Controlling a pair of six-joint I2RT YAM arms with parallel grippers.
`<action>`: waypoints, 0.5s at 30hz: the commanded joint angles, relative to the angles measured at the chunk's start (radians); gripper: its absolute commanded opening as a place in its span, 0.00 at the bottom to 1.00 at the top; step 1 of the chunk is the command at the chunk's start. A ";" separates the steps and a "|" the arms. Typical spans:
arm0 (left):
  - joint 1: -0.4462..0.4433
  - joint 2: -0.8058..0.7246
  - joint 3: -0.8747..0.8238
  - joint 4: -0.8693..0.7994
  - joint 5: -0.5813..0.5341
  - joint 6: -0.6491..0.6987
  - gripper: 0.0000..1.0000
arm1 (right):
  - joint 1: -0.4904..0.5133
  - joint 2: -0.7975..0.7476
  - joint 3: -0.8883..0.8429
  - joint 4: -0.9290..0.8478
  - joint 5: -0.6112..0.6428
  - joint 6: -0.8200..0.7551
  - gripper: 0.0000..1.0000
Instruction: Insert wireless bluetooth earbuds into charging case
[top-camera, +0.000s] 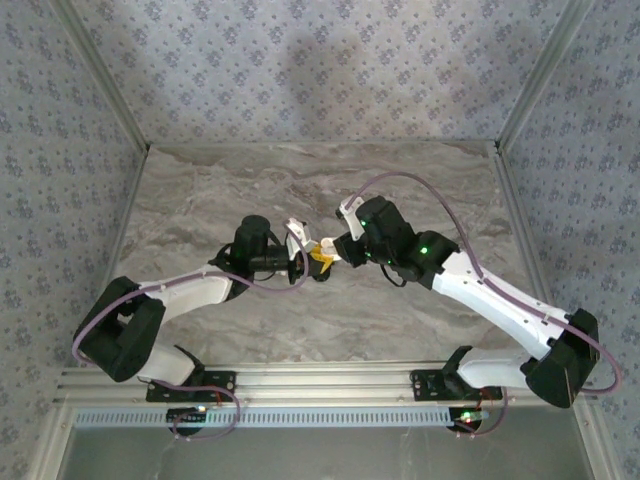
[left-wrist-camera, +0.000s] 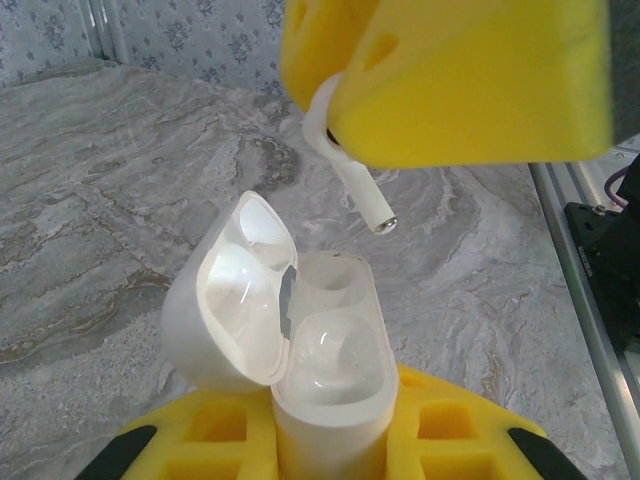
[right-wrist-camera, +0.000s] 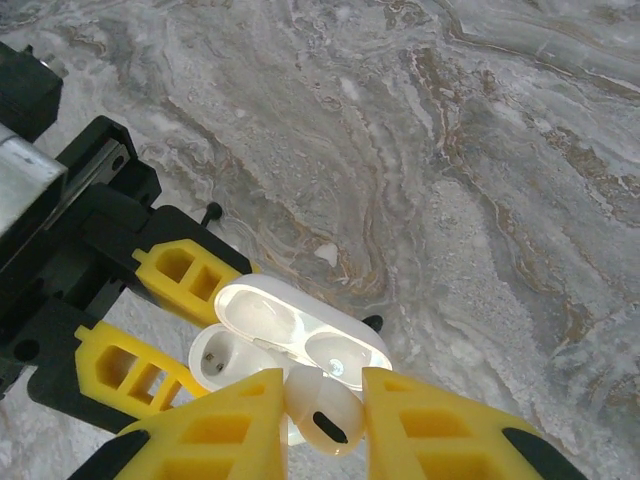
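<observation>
At frame centre, my left gripper (left-wrist-camera: 325, 445) clamps open case (left-wrist-camera: 325, 330), right gripper (right-wrist-camera: 322, 405) pinches earbud (left-wrist-camera: 355, 190); tilted stem may jam, slip.

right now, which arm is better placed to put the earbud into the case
Right. The right gripper is shut on the earbud, its stem pointing down just above the open charging case, which the left gripper holds upright with the lid flipped back.

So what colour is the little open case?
White and glossy; the case shows best in the left wrist view.
</observation>
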 joint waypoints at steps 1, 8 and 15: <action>-0.008 -0.023 0.025 0.042 0.035 0.012 0.14 | 0.011 0.007 0.031 -0.020 0.062 -0.041 0.23; -0.009 -0.030 0.018 0.076 0.035 -0.023 0.14 | 0.025 0.015 0.023 -0.011 0.115 -0.042 0.23; -0.008 -0.041 0.019 0.097 0.030 -0.059 0.14 | 0.040 0.015 0.020 0.006 0.147 -0.056 0.23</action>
